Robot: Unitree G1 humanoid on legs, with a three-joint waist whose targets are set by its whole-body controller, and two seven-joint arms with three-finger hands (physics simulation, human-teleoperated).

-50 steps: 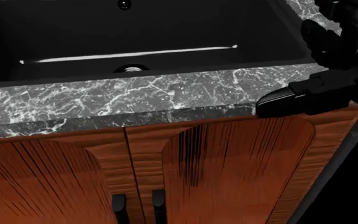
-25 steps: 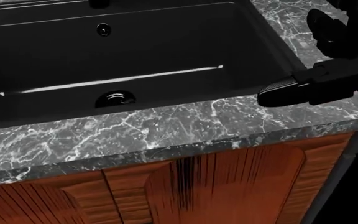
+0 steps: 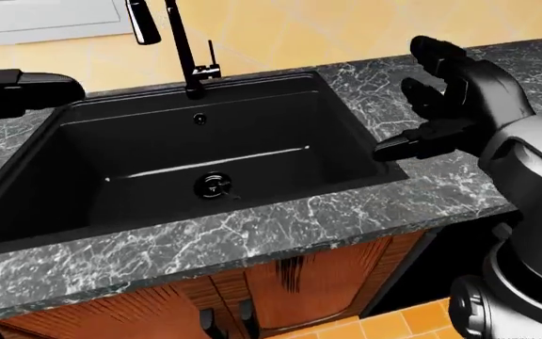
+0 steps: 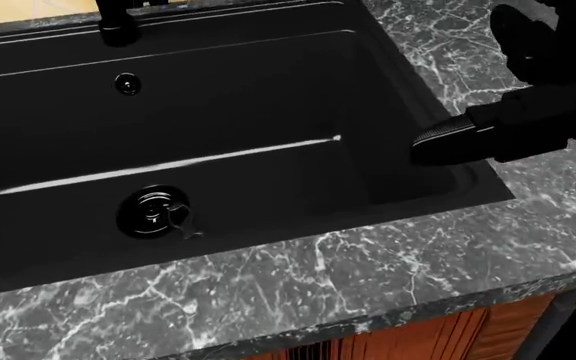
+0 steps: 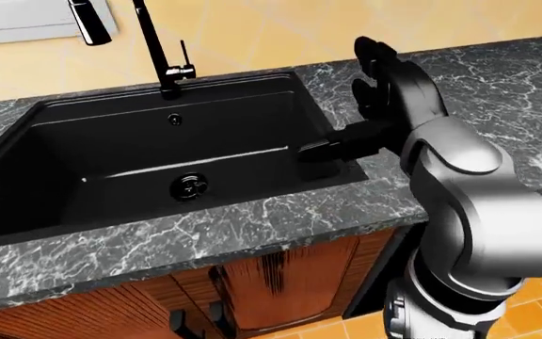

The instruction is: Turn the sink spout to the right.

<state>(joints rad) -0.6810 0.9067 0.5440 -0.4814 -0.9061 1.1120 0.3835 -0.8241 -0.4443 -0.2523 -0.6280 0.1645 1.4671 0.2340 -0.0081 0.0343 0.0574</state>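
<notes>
The black faucet (image 3: pixel 184 49) rises from the counter at the top edge of the black sink (image 3: pixel 337 134), its lever (image 3: pixel 212 58) just to its right. The spout head (image 3: pixel 139 21) hangs toward the left in the left-eye view. My right hand (image 3: pixel 412 106) hovers over the sink's right rim with its fingers spread, open and holding nothing. It is well to the right of the faucet and clear of it. My left hand (image 3: pixel 21 92) shows only as a dark finger at the left edge, over the counter. The head view shows just the faucet base (image 4: pixel 118 30).
Grey-veined dark marble counter (image 3: pixel 252 240) surrounds the sink, with a drain (image 3: pixel 213 186) in the basin floor. Wooden cabinet doors (image 5: pixel 280 282) stand below the counter edge. A yellow tiled wall (image 3: pixel 346 25) rises behind the faucet, and orange floor tiles (image 3: pixel 393 328) lie at the bottom right.
The camera has tilted up: the sink slid down the head view, the cabinet doors mostly dropped out of it and the faucet base came in at the top. My right hand keeps its open pose.
</notes>
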